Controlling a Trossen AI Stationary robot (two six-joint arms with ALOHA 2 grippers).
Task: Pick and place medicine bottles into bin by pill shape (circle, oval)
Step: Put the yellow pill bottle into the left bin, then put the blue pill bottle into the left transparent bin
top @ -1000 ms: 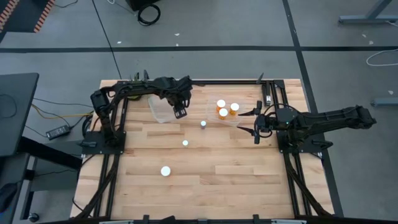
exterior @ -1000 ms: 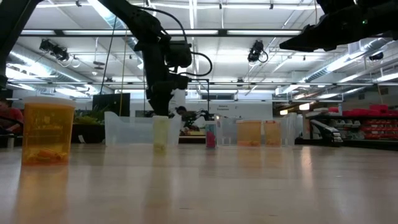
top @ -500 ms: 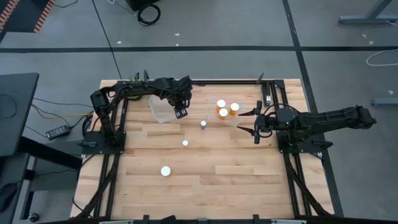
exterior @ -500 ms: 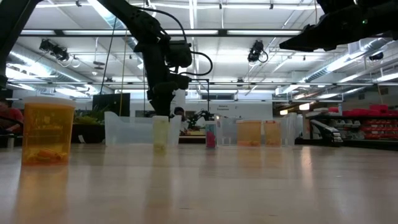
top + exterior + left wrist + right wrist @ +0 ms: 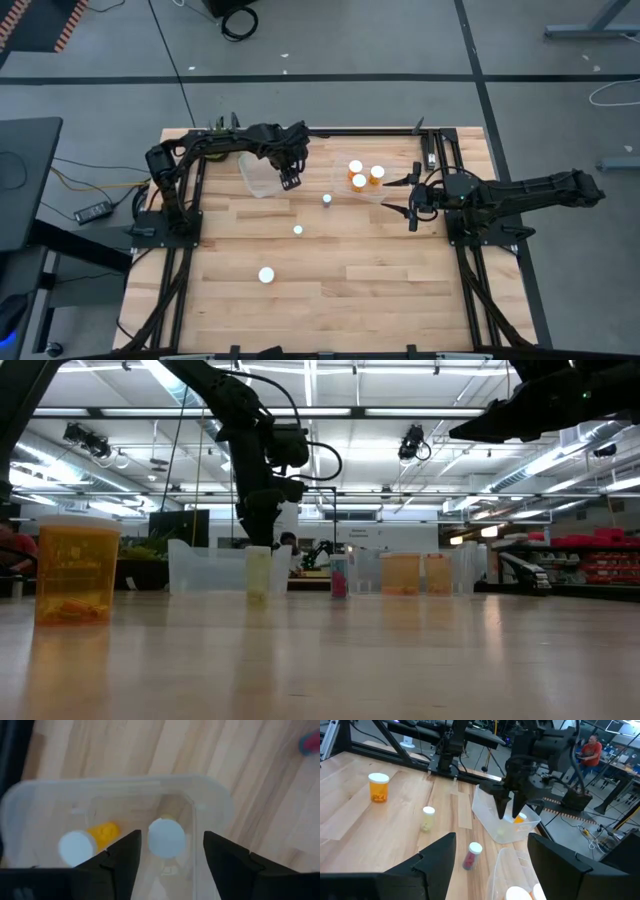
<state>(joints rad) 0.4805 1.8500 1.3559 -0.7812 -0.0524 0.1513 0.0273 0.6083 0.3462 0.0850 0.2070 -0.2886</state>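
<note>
My left gripper (image 5: 290, 178) hangs open over a clear bin (image 5: 258, 176) at the far left. In the left wrist view its fingers (image 5: 122, 862) stand on either side of a white-capped bottle (image 5: 166, 838) lying in that bin, without touching it. A second bottle with an orange body (image 5: 102, 833) lies beside it. My right gripper (image 5: 411, 205) is open and empty beside a second clear bin (image 5: 345, 190), which holds three orange bottles (image 5: 359, 181). Three bottles stand loose on the table: a pinkish one (image 5: 326, 199), a pale one (image 5: 298, 230) and a wide orange one (image 5: 266, 274).
The arms' black frames run along the table's left (image 5: 180, 230) and right (image 5: 470, 240) sides. Bare wood lies between the loose bottles and the near edge (image 5: 330, 330). A person (image 5: 592, 747) stands in the room beyond the table.
My left gripper has opened wider over the left bin. The bottles have stayed where they were.
</note>
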